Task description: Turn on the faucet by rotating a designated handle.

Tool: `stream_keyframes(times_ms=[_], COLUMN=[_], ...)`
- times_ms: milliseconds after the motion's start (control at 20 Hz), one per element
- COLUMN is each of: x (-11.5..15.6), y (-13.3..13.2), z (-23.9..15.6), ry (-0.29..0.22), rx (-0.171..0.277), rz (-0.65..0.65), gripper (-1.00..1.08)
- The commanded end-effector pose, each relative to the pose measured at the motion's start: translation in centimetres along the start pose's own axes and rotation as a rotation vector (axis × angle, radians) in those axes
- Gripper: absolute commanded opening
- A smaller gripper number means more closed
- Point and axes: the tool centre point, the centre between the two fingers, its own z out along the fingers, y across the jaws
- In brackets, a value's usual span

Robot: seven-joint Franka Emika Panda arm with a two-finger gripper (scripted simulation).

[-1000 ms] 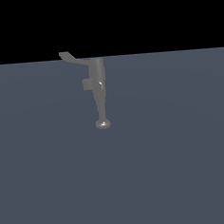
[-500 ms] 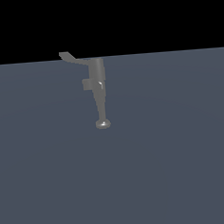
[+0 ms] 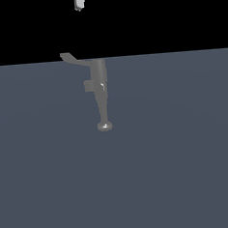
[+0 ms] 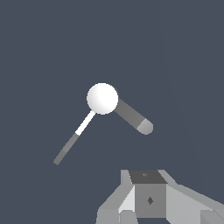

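The grey faucet (image 3: 100,88) stands on the dark floor, its tapering body ending in a round shiny base (image 3: 105,126). The handle (image 3: 70,58), a thin curved lever, projects from the faucet's top toward the exterior view's left. Only the tip of my white gripper (image 3: 78,3) shows at the top edge, well above the handle and apart from it. In the wrist view the faucet (image 4: 102,98) is seen from above as a bright round top, with the spout on one side and the handle (image 4: 72,140) as a thin edge-on strip. My gripper (image 4: 148,176) shows no gap between its fingers and holds nothing.
The flat dark grey floor (image 3: 179,178) spreads all around the faucet. Black background lies behind it. No other objects show.
My gripper's tip has come into the exterior view at the top edge. The faucet and its handle have not moved.
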Motion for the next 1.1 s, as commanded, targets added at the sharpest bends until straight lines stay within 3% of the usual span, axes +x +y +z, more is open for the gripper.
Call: stream_keyframes(times_ms=[0,1050], x=[0.3,0.8], y=[-1.4,-11.4], z=[1.0,10.0], ry=[0.008,0.147], rx=[-0.003,0.010], rz=[0.068,0.548], gripper=[-1.00,-1.00])
